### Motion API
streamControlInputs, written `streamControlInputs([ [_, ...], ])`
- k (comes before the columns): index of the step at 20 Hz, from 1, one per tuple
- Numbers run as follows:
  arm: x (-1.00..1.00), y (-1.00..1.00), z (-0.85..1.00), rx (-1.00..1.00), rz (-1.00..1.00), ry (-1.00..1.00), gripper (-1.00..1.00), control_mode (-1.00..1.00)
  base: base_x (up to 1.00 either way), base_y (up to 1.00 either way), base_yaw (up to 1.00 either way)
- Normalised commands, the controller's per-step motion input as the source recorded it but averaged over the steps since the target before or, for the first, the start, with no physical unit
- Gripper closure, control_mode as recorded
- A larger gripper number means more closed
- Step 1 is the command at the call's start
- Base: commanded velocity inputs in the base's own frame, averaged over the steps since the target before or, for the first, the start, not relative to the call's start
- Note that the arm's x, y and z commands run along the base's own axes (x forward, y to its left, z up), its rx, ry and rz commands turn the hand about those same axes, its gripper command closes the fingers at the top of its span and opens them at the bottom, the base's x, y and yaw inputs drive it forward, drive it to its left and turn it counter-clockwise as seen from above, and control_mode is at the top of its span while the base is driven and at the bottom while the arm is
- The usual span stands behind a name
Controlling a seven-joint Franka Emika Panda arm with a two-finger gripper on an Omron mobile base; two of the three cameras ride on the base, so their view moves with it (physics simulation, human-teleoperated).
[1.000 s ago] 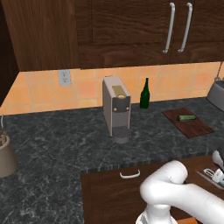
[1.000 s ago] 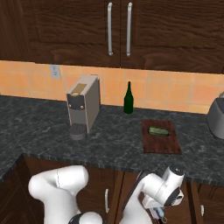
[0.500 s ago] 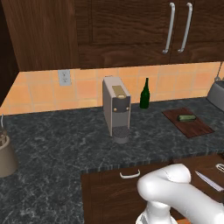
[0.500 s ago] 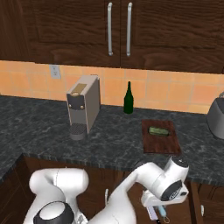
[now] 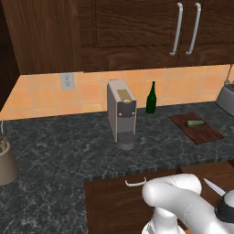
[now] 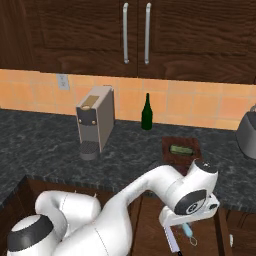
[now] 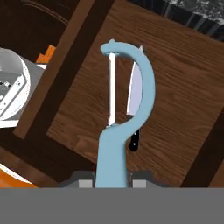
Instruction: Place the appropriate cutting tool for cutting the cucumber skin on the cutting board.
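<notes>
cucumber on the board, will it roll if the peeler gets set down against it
Probably. The cucumber is a short round cylinder lying on its side on the flat cutting board, so a nudge across its length could roll it. It looks firm rather than floppy. Nothing beside it would stop it.

The hand [image 7: 113, 180] grips a light-blue peeler [image 7: 124, 113] by its handle, the curved head and pale blade pointing up the view. Behind it a knife [image 7: 135, 98] with a black handle lies on a brown wooden surface [image 7: 175, 87].
</notes>
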Motion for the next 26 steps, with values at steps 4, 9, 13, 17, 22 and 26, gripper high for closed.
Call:
streamControlInputs([
  [4,0.61,-0.26,0.86,-0.02,0.07,-0.15,1.00,-1.00,0.00,0.00,0.00],
  [9,0.96,-0.31,0.43,0.00,0.15,-0.09,1.00,-1.00,0.00,0.00,0.00],
  [13,1.00,-0.12,0.14,0.01,0.21,-0.07,1.00,-1.00,0.00,0.00,0.00],
  [17,1.00,0.00,0.00,0.04,0.25,-0.01,1.00,-1.00,0.00,0.00,0.00],
  [22,1.00,0.00,-0.09,0.01,0.21,-0.01,1.00,-1.00,0.00,0.00,0.00],
  [26,0.95,0.00,-0.40,0.00,0.15,0.00,1.00,-1.00,0.00,0.00,0.00],
])
